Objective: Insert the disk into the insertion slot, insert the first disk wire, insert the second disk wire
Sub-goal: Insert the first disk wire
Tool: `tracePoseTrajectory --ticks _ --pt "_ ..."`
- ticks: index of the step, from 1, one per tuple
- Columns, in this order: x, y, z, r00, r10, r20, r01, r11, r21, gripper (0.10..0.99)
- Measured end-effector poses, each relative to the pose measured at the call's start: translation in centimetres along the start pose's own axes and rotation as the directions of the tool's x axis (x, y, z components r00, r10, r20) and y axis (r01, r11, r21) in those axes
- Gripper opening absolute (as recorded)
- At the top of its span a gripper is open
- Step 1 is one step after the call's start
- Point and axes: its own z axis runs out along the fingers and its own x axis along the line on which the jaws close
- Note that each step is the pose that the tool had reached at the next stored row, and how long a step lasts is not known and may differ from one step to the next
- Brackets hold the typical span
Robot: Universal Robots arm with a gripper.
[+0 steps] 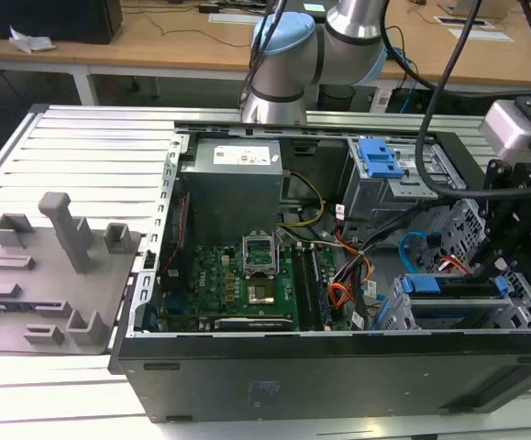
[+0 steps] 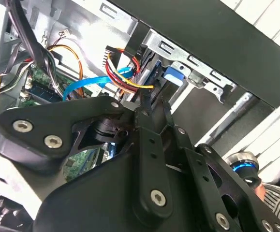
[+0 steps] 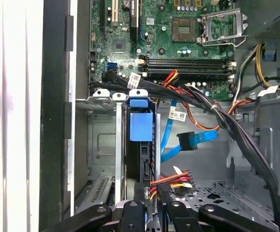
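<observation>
Red and orange, the first disk wire (image 3: 173,178) is right at the part-open gripper (image 3: 154,192). The disk (image 3: 140,128) stands just beside.

surface: slatted metal table (image 1: 82,156) | on it: computer case (image 1: 338,376), grey plastic fixture (image 1: 36,284)

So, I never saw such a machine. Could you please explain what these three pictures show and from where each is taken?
One robot arm works inside an open computer case on a ribbed metal table. The exterior view looks from outside; both wrist views come from cameras riding on the arm. The black gripper is the arm's hand. The disk, in its blue frame, already sits in the insertion slot. The gripper is at the first disk wire, the red-orange-black bundle, beside the disk. The second disk wire, light blue, loops nearby. A grey fixture plate lies beside the case.
</observation>
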Motion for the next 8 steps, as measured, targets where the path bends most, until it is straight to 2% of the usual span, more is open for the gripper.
tracePoseTrajectory --ticks 2,8 --pt "-0.01 0.03 -0.54 1.0 0.0 0.0001 0.0 1.0 0.0 0.247" --pt "-0.01 0.02 -0.55 1.0 0.0 0.0009 0.0 1.0 0.0 0.247"
